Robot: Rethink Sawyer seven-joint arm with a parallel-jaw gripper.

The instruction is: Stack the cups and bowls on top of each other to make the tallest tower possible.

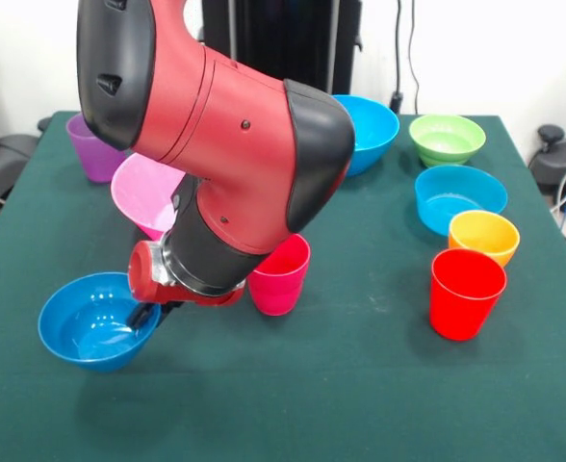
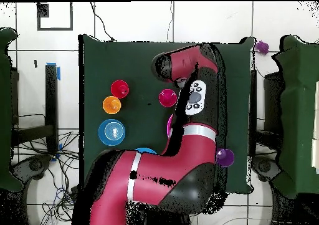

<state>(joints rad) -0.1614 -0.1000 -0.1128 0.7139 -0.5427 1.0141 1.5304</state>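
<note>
On the green worktop [image 1: 360,385] every bowl and cup in sight looks empty. Front view, near-left: blue bowl [image 1: 98,320], glossy, upright, with the pincer [image 1: 146,313] dipping at its rim on the side toward the magenta cup [image 1: 280,274]; the pincer is closed, gripping the bowl's rim. Pink bowl [image 1: 146,192] sits behind the wrist, partly hidden; purple cup [image 1: 95,149] is at the far left. Large blue bowl [image 1: 368,130] is far centre, mostly hidden by the arm. Right side, far to near: green bowl [image 1: 447,139], cyan bowl [image 1: 460,197], orange cup [image 1: 483,236], red cup [image 1: 467,293]; orange looks to be touching red. Nothing nested where visible. Arm [image 1: 225,144] comes from top left, elbow bulging mid-frame, wrist angled down-left. Overhead: arm [image 2: 187,154] covers the worktop's middle.
</note>
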